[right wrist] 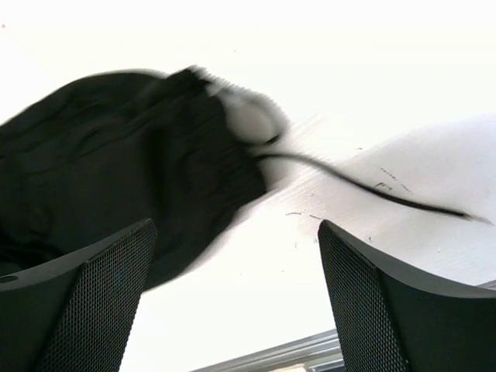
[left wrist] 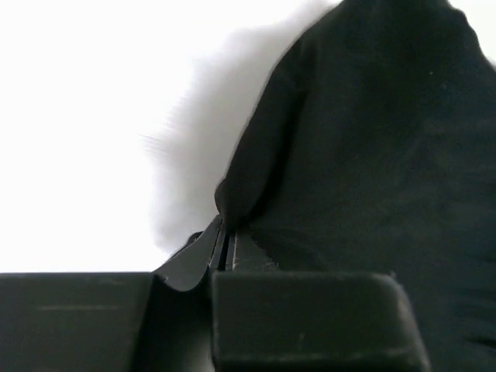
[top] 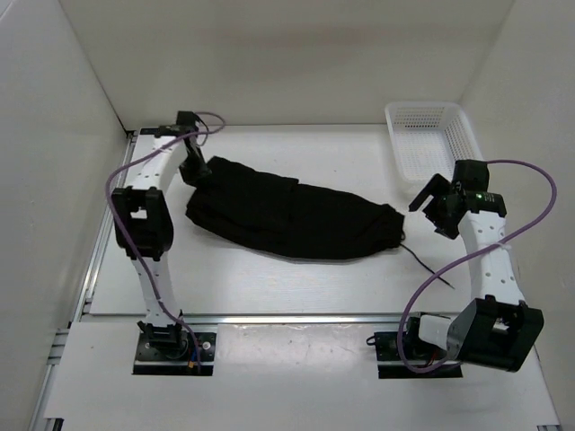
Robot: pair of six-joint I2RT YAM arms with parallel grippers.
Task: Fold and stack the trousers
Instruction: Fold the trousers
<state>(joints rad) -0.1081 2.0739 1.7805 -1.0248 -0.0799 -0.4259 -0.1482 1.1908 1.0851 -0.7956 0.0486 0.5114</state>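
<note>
The black trousers [top: 292, 215] lie folded lengthwise across the middle of the table, with a thin black drawstring [top: 422, 262] trailing from their right end. My left gripper [top: 198, 171] is shut on the trousers' far left corner; the left wrist view shows cloth [left wrist: 372, 155] pinched between the closed fingers [left wrist: 225, 240]. My right gripper [top: 429, 199] is open and empty, raised just right of the trousers' right end. The right wrist view shows its spread mesh pads [right wrist: 101, 302] over bare table, with the trousers [right wrist: 116, 170] and drawstring [right wrist: 372, 190] beyond.
A white mesh basket [top: 431, 139] stands at the back right corner. White walls enclose the table on three sides. A metal rail [top: 287, 316] runs along the near edge, ahead of the arm bases.
</note>
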